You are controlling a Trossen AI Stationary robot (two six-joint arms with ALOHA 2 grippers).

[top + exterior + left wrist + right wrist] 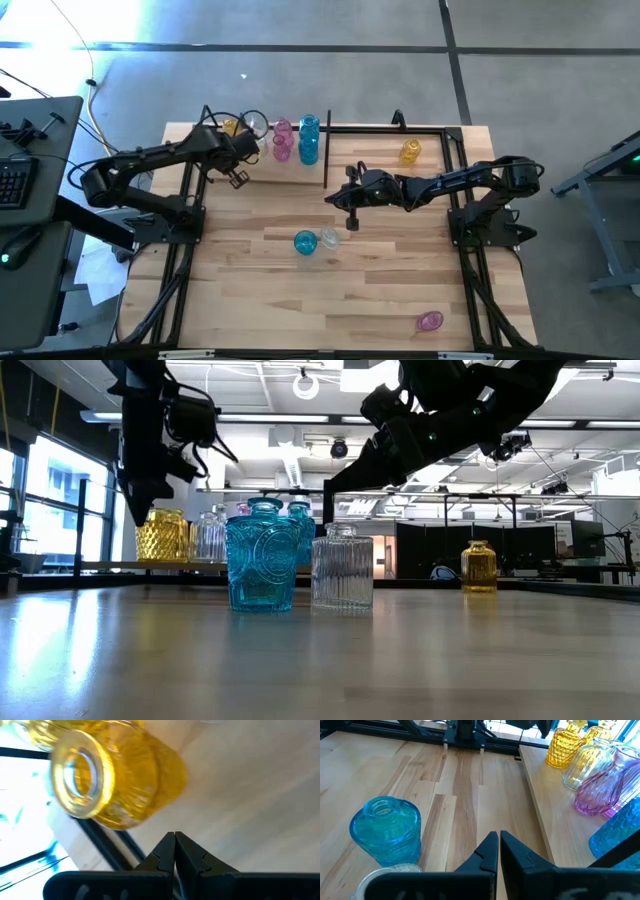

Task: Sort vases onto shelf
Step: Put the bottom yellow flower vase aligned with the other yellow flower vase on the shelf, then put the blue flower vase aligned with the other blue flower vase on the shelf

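The shelf (pixel 440 130) is a black rod frame over pale planks at the table's far side. Left of its divider rod stand two yellow vases (pixel 115 775), two clear vases (pixel 256 125), two pink vases (pixel 282 137) and two blue vases (pixel 308 140). Right of it stands another yellow vase (pixel 410 150). A blue vase (pixel 385 827) and a clear ribbed vase (pixel 342 567) stand upright mid-table. A pink vase (pixel 430 321) lies near the front right. My left gripper (pixel 175 840) hangs shut just near of the first yellow vase. My right gripper (pixel 498 837) hovers shut above mid-table.
The shelf's thin rods (pixel 327 150) rise around the standing vases. A dark desk with a keyboard (pixel 15 180) stands beyond the table's left edge. Bare wood stretches across the near left of the table (pixel 240 300).
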